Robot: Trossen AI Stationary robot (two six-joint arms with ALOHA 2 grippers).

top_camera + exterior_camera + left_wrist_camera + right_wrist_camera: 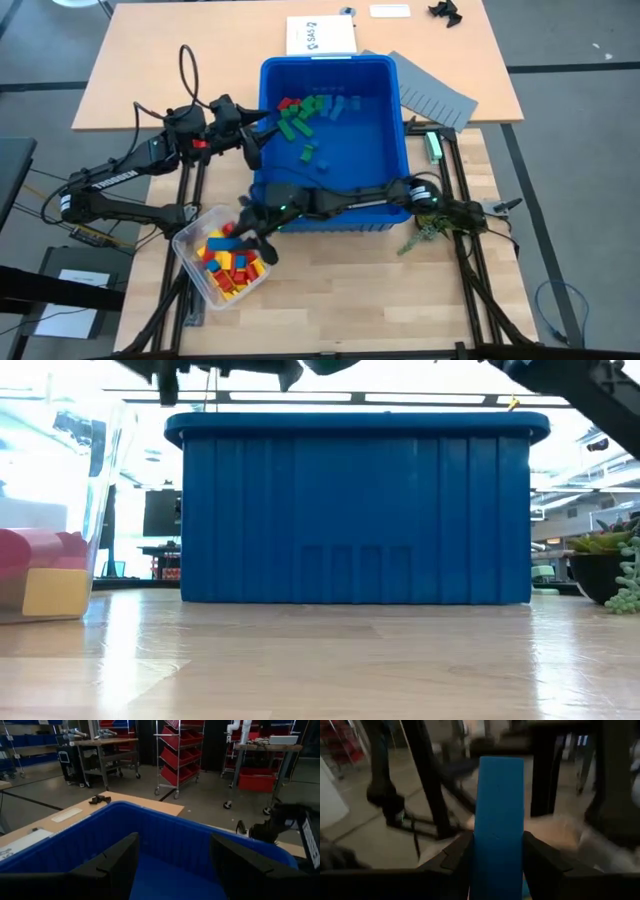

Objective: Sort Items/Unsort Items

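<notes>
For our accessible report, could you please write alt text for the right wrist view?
The right tool holds a blue block upright between its two dark fingers. Behind it, blurred, are dark frame legs and a pale floor.

Left hand (262, 143) fingers spread; right hand (243, 235) reaching across, fingers clamped.

A grey floor (570, 180) surrounds the pale wooden table (330, 300) in the high view; in the left wrist view's upper half stand wire racks of red bins (177, 755) on casters; left of them a cluttered workbench (100, 742); ceiling strip lights (300, 397) glow in the low view.
</notes>
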